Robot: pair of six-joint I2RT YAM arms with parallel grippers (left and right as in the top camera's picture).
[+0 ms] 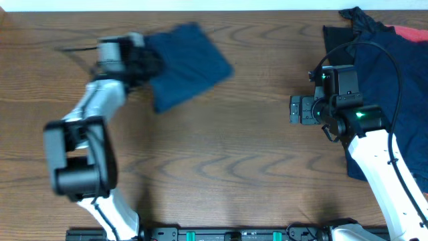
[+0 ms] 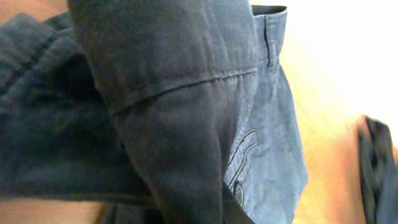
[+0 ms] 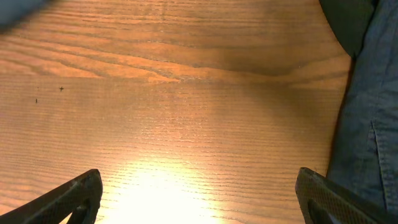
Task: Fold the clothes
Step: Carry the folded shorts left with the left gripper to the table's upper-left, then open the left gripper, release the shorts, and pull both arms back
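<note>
The wooden table [image 1: 221, 167] has a big bare patch in the middle, between the two arms. The blue shorts [image 1: 187, 63] hang spread out near the far edge, on the left side. The left gripper [image 1: 144, 63] is right at their left edge, touching the cloth. In the left wrist view the shorts [image 2: 186, 124] fill almost everything, and that gripper is pinching them. A pile of dark clothes [image 1: 391, 73] with a red piece [image 1: 409, 32] sits in the far right corner. The right gripper [image 1: 296, 110] is just left of the pile, over bare wood. Its fingers [image 3: 81, 193] are spread wide and hold nothing.
</note>
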